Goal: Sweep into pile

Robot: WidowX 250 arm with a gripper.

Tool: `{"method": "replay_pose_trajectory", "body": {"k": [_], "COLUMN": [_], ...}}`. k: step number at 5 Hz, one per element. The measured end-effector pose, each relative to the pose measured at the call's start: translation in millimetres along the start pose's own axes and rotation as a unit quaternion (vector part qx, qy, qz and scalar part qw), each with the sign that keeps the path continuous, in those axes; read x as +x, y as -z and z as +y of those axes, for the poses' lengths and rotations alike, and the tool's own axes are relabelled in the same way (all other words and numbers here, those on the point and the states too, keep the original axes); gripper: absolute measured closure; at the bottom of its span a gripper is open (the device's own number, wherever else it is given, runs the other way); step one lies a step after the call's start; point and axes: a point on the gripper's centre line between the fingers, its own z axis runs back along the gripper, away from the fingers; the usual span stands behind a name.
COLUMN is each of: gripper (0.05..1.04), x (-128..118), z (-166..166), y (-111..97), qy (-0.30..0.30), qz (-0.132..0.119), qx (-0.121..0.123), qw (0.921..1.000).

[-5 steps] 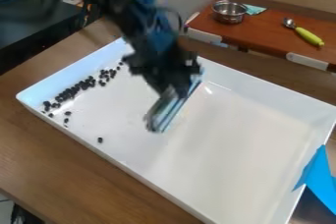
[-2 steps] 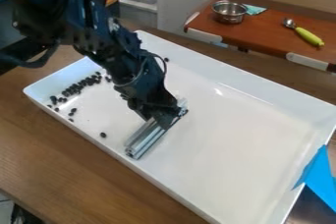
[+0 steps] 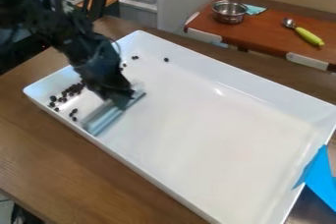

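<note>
On the wooden desk (image 3: 59,169) nearest my camera sits the white tray (image 3: 216,154), whose raised walls should keep anything I push from spilling off. A blue piece (image 3: 318,181) lies against its right-hand corner. The near end of my sweeping blade (image 3: 101,119) is down by the tray's near wall, set slantwise, I'd say, so that its long side can push several bits at once. My gripper (image 3: 121,95) hangs near the blade's middle, the jaws closed on it, which leaves most of its length free for sweeping. Between the blade and the left end lie the dark bits (image 3: 69,93), gathered but ragged; I judge the pile mostly made. Farther along, a lone bit (image 3: 166,59) rests by the far wall, out of this stroke's reach, so it probably needs its own pass. Beyond, a metal pot (image 3: 230,13) and a green-handled spoon (image 3: 305,35) sit on a reddish desk (image 3: 266,34), presumably parked clear of the work.
</note>
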Motion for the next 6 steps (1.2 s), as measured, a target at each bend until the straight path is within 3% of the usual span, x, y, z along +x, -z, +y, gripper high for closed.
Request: {"method": "replay_pose_trajectory", "body": {"k": [1, 2, 3, 4, 5, 6], "gripper": [0.721, 0.721, 0.721, 0.721, 0.721, 0.721], "x": [0, 4, 15, 24, 25, 17], "z": [22, 32, 12, -39, -86, -135], "y": [-6, -12, -33, -49, -48, -32], "qy": [0.022, 0.031, 0.002, -0.030, -0.048, -0.049], "qz": [0.012, -0.005, -0.037, -0.048, -0.036, -0.014], "qx": [0.025, 0.044, 0.025, -0.010, -0.014, 0.008], "qw": [0.9994, 0.9985, 0.9990, 0.9983, 0.9981, 0.9986]}}
